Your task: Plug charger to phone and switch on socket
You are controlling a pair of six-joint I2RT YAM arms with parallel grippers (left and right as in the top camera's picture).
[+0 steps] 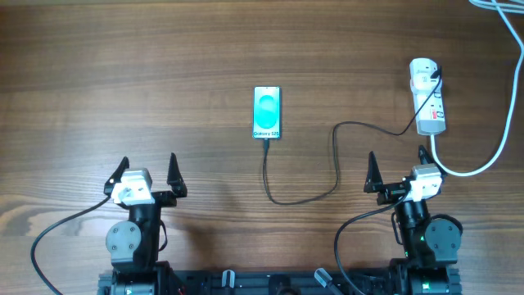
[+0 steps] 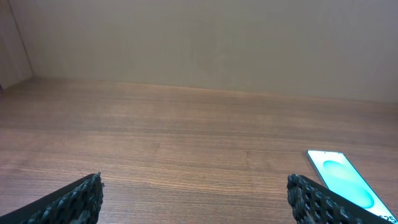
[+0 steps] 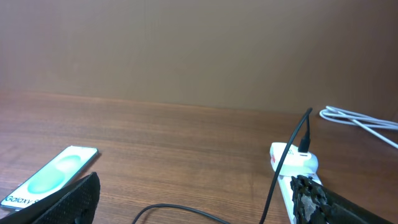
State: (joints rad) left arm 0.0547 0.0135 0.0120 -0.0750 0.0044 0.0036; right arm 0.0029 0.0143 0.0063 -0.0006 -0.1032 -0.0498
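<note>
Nearest the robot, the left gripper sits to the near left of the phone, well apart from it. Its two black ridged fingers are spread wide, with only bare wooden table between them. The right gripper sits to the near right of the phone, likewise spread wide and holding nothing.

The charger, a thin black cable, lies on the table between the grippers. From the phone's near end it runs toward the robot, loops to the right, then climbs back past the phone's right side and on to the socket. Its tip meets the middle of the phone's near edge, but the pictures cannot show whether it is fully seated.

The phone lies flat, face up, with its long side pointing away from the robot. Its screen glows cyan. The small print at its near end reads "Galaxy", followed by what looks like "S25".

The socket is a white strip lying to the right of the phone, its far end a little farther from the robot than the phone's far end. The charger's other end stands plugged into its far end, and a small red mark shows there. The switch's position cannot be told. A thick white cord leaves the socket's near end and sweeps right and away.
</note>
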